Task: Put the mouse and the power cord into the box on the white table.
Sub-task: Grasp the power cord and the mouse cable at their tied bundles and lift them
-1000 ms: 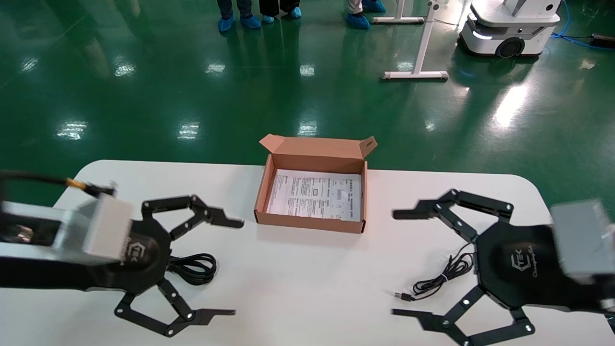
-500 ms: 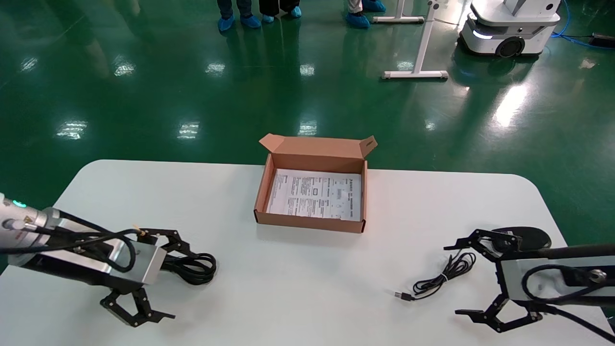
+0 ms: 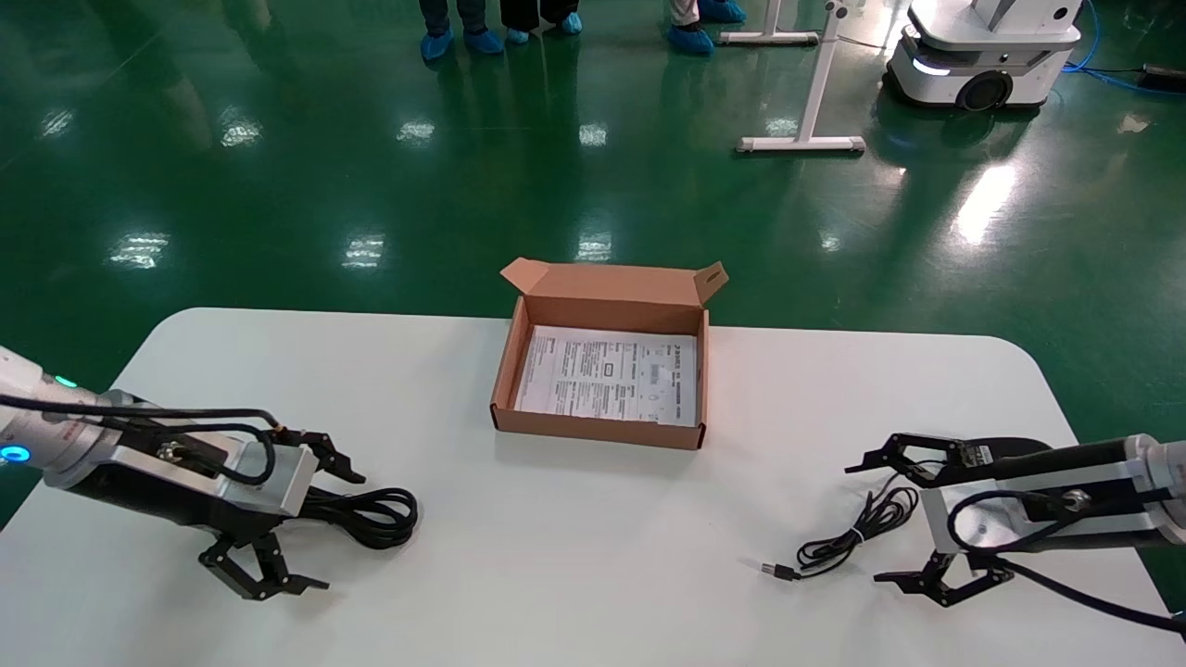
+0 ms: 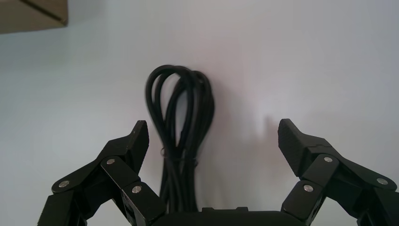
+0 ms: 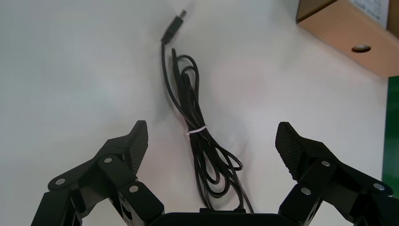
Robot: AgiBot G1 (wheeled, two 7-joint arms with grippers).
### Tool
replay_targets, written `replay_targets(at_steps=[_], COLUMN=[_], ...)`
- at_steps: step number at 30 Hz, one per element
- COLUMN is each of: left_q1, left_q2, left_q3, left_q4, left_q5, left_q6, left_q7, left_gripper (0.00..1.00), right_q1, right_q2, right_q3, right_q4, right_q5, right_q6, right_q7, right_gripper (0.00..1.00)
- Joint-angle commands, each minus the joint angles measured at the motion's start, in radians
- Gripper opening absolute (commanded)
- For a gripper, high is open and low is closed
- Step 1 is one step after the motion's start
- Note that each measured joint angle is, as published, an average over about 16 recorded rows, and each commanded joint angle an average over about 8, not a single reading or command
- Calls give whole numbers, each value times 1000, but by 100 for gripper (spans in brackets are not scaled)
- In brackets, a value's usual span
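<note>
Box (image 3: 602,371) sits open mid white table (image 3: 574,556), printed sheet inside, nothing else in it. Left gripper (image 3: 310,528) low on the table left of box, fingers spread wide either side of power cord (image 3: 371,514). Right gripper (image 3: 889,519) right of box, likewise spread, straddling the mouse's cable (image 3: 848,537); mouse (image 3: 1010,447) mostly hidden behind that arm.

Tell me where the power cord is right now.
In the head view the power cord lies on the white table's left side, between the open fingers of the left gripper, left of and nearer than the box.
</note>
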Motion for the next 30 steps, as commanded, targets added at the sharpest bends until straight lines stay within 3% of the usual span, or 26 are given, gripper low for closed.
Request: replay_targets(at_steps=[1,4,5,6,12,13,14,30], left_q1=[-7,-16,-19,-22,-35,-36,-37,-34], left_q2=[18,35,40,45,63,65,66,63], left_q3=[6,11,12,13,19,19,20,18], left_q4=[58,125,145,164,243,250,255,239], left_q5=[5,15,17,19,27,28,29,27], left_q6=[-8,-19,-22,-24,-31,-31,-32,-30], left_q7=[33,72,83,94,136,140,142,136], left_gripper=[100,100,100,93,18,6,0,0], right_q1=[19,37,43,48,70,72,74,69], right_q2=[-22,-46,-53,-59,-85,-87,-89,-83], right_q3=[-10,-19,-21,-24,-36,-38,-38,-36], right_q4=[-49,-104,-120,-135,-202,-208,-212,-199], right_q5=[-18,-33,-37,-42,-61,-63,-64,-61], right_q6=[12,24,26,29,34,34,35,34], right_q7=[-28,-54,-61,-67,-83,-83,-84,-84], right_gripper=[100,100,98,91,16,6,0,0])
